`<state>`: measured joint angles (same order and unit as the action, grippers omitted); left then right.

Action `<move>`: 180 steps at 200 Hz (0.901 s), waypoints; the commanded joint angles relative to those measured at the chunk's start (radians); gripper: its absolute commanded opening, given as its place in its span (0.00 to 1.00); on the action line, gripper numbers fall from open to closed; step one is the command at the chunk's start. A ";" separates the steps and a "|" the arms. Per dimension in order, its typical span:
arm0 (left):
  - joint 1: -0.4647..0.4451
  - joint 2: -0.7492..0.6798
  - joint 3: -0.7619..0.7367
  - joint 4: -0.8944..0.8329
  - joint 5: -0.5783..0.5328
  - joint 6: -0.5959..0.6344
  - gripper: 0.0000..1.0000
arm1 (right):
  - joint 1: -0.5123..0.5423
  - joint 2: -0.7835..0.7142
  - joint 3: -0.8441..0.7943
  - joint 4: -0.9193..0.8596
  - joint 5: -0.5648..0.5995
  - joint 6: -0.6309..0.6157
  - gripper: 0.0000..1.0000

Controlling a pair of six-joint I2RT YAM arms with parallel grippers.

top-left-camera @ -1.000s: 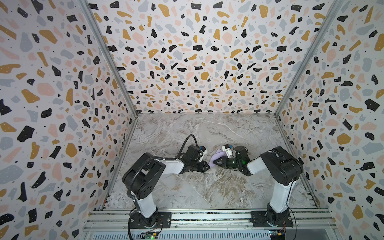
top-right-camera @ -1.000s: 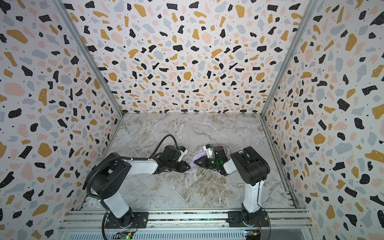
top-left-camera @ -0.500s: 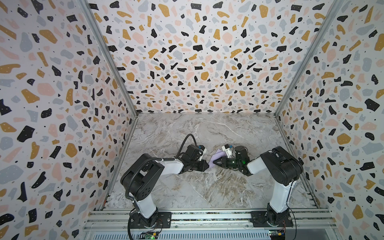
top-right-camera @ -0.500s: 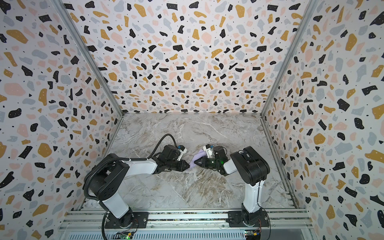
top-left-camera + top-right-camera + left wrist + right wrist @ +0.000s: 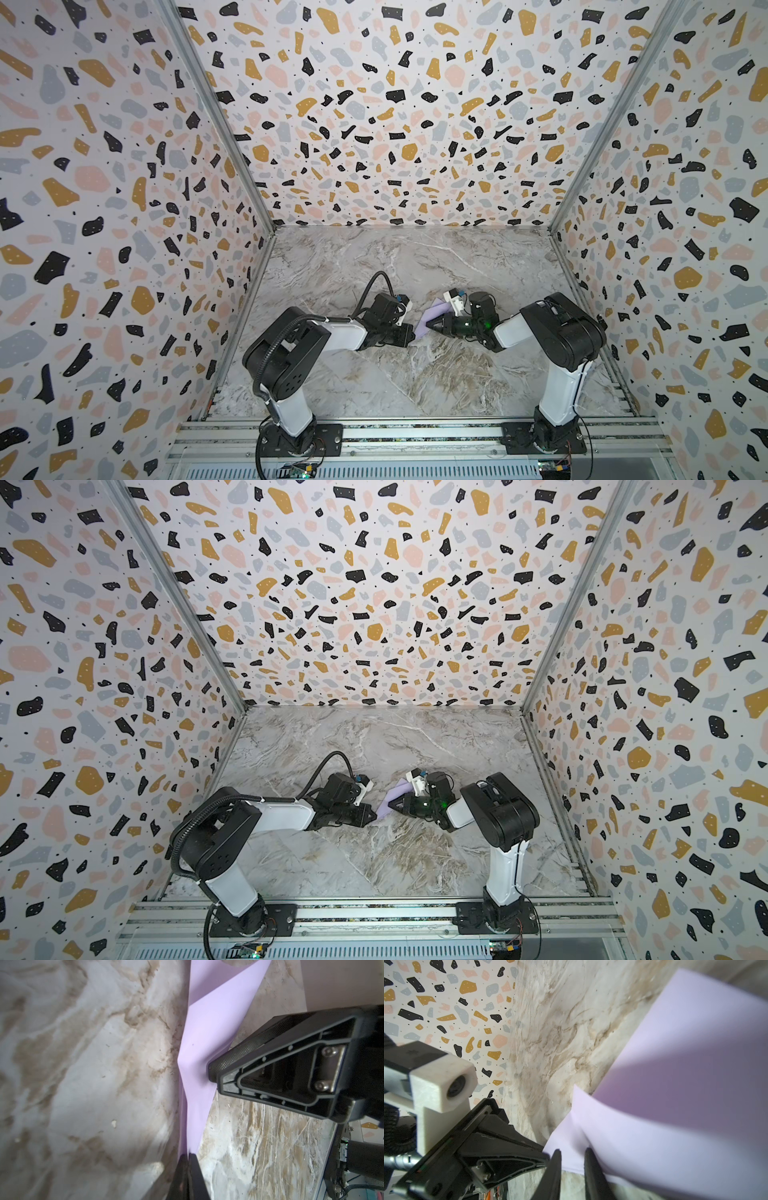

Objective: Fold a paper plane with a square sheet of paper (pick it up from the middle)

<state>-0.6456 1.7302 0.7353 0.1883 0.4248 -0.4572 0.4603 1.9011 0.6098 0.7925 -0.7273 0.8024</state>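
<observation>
The pale lilac sheet of paper (image 5: 436, 309) (image 5: 384, 808) stands on edge, folded, on the marble floor between the two grippers; no paper plane shape shows. My left gripper (image 5: 188, 1156) (image 5: 413, 334) is shut on the paper's (image 5: 203, 1043) narrow lower tip. My right gripper (image 5: 572, 1152) (image 5: 428, 323) faces it with its jaws a narrow gap apart. Its fingertips (image 5: 216, 1066) touch the paper's (image 5: 675, 1064) side. Whether paper lies between those jaws I cannot tell.
The marble floor (image 5: 415, 374) is boxed in by terrazzo-patterned walls (image 5: 395, 124) at the back and on both sides. A metal rail (image 5: 415, 436) carries both arm bases at the front. The left wrist camera (image 5: 446, 1084) sits close beside my right gripper.
My left gripper has closed on the paper's tip. Both arms stay almost where they were, and the right jaws keep the same gap.
</observation>
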 commanded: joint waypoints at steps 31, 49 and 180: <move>-0.008 0.004 -0.021 -0.021 -0.016 0.023 0.07 | -0.002 0.021 -0.007 -0.055 0.034 -0.005 0.23; -0.008 -0.025 -0.014 -0.029 -0.011 0.020 0.12 | -0.002 0.021 -0.007 -0.059 0.035 -0.005 0.23; -0.006 -0.069 -0.033 -0.103 -0.040 0.062 0.06 | -0.002 0.021 -0.008 -0.059 0.038 -0.007 0.22</move>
<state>-0.6510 1.6627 0.7132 0.1047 0.3870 -0.4252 0.4603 1.9011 0.6098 0.7921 -0.7254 0.8028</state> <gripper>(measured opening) 0.086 0.224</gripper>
